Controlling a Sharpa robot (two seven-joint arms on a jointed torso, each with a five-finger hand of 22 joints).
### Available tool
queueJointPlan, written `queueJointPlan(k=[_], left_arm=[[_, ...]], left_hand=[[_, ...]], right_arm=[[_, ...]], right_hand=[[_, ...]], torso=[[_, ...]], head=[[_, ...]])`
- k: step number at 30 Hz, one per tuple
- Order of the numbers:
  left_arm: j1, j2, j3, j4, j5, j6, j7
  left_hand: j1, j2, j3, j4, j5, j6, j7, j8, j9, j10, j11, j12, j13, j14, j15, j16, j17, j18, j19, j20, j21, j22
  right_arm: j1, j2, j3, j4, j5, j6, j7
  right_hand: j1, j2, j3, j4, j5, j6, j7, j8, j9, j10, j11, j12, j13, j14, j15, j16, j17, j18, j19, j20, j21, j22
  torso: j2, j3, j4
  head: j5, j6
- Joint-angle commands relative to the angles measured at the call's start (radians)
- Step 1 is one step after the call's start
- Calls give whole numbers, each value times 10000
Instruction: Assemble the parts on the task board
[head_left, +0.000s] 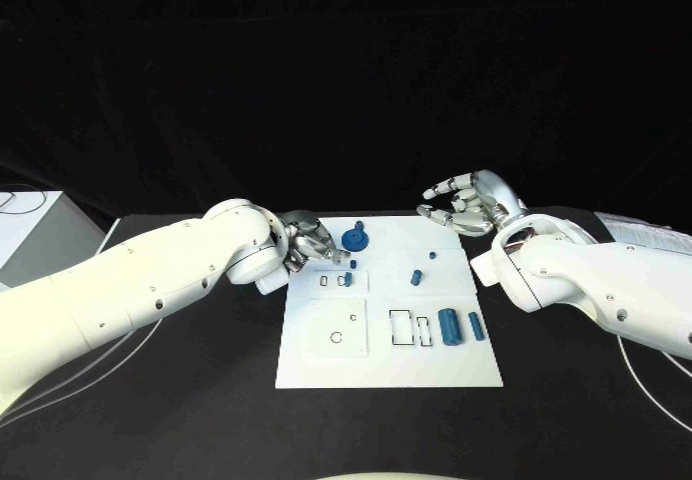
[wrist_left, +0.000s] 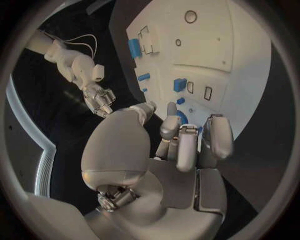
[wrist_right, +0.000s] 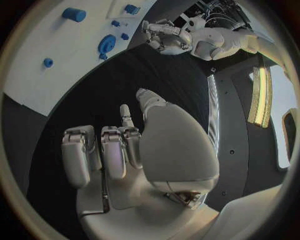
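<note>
The white task board (head_left: 389, 345) lies in the middle of the black table. A round blue disc part (head_left: 356, 239) sits near its far left corner. My left hand (head_left: 307, 243) hovers at that corner with its fingers half curled, the tips just beside the disc (wrist_left: 182, 118), and nothing in its grasp. My right hand (head_left: 469, 205) hangs over the board's far right corner, fingers loosely bent and apart, holding nothing. Two blue cylinders (head_left: 450, 326) lie side by side near the right edge. Small blue pegs (head_left: 415, 277) stand mid-board.
A white box (head_left: 36, 235) stands at the table's far left. Empty rectangular slots (head_left: 401, 326) and a round hole (head_left: 336, 338) mark the board's near half. In the right wrist view the disc (wrist_right: 107, 45) and my left hand (wrist_right: 164, 35) lie beyond my right hand (wrist_right: 119, 150).
</note>
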Motion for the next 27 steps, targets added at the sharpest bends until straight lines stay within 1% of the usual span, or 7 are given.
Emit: queueJointPlan(k=[1, 5, 8, 12, 17, 20, 27], left_arm=[[139, 264, -96, -307, -1161, 1078, -603], [265, 656, -208, -753, -1375, 1450, -697], [305, 871, -238, -1007, -1515, 1714, -734], [339, 1141, -275, -1285, -1667, 1997, -770], [357, 1411, -318, -1529, -1811, 2226, -799], [362, 1521, -339, -1628, -1853, 2342, -814], [366, 1646, -417, -1790, -1897, 2500, -835]], left_hand=[[-328, -17, -131, 4, -49, -66, -53, 63, 79, 32, 4, 29, -18, 713, -47, 47, 1642, -60, 67, 4, 47, 17], [-532, -7, -232, 6, -41, -119, -52, 82, 146, -24, 6, -11, -76, 690, -47, 19, 1586, -56, 46, 1, 40, 0], [-680, -30, -328, 5, -37, -157, -50, 92, 196, -63, 11, -35, -104, 676, -44, 3, 1556, -52, 24, 4, 31, -19], [-806, -129, -485, 0, -30, -189, -58, 112, 261, -80, 8, -38, -100, 677, -44, 5, 1568, -53, 18, 8, 31, -13], [-814, -111, -492, 2, -15, -179, -63, 125, 276, -79, 5, -34, -94, 680, -45, 9, 1578, -56, 27, 8, 37, 3], [-814, -111, -492, 2, -15, -179, -63, 125, 276, -79, 5, -34, -94, 680, -45, 9, 1578, -56, 27, 8, 37, 3], [-973, -170, -716, 10, -18, -217, -65, 157, 368, -129, 6, -55, -116, 659, -44, -11, 1539, -47, -15, 13, 19, -35]], right_arm=[[13, 1, 7, -43, 95, 157, -53], [17, -4, 8, -103, -51, 166, -186], [18, -3, 7, -141, -152, 178, -257], [19, -2, 7, -172, -267, 204, -342], [19, 2, 7, -190, -355, 252, -423], [19, 4, 7, -193, -406, 280, -460], [19, -11, 6, -219, -519, 335, -538]], right_hand=[[-45, -106, 69, -3, 75, -112, 3, -16, -20, 703, 88, -48, 2313, 994, 87, 9, 2501, -78, 921, 87, -38, 2472], [-58, -130, 81, -7, 168, -141, 11, -21, -26, 695, 95, -54, 2307, 993, 93, 6, 2495, -76, 918, 93, -47, 2467], [-63, -142, 93, -10, 240, -154, 14, -22, -28, 694, 98, -55, 2306, 992, 97, 5, 2492, -74, 915, 96, -55, 2462], [-66, -149, 97, -11, 268, -159, 16, -23, -30, 686, 100, -64, 2298, 989, 98, -1, 2479, -77, 920, 97, -44, 2469], [-71, -164, 97, -12, 297, -170, 19, -25, -32, 684, 102, -65, 2297, 989, 100, 0, 2481, -73, 914, 98, -56, 2462], [-75, -167, 96, -11, 302, -172, 19, -26, -32, 690, 103, -59, 2302, 989, 100, 0, 2480, -73, 914, 99, -56, 2462], [-78, -174, 95, -11, 306, -175, 20, -26, -33, 687, 104, -61, 2300, 987, 101, -3, 2473, -72, 911, 100, -64, 2457]], torso=[[-48, 45, -3], [-54, 67, -13], [-57, 59, -14], [-50, 63, -24], [-28, 34, -4], [-16, 31, -12], [3, 5, 4]], head=[[21, -50], [17, -48], [0, -28], [-6, -29], [-17, -43], [-5, -51], [-33, -88]])
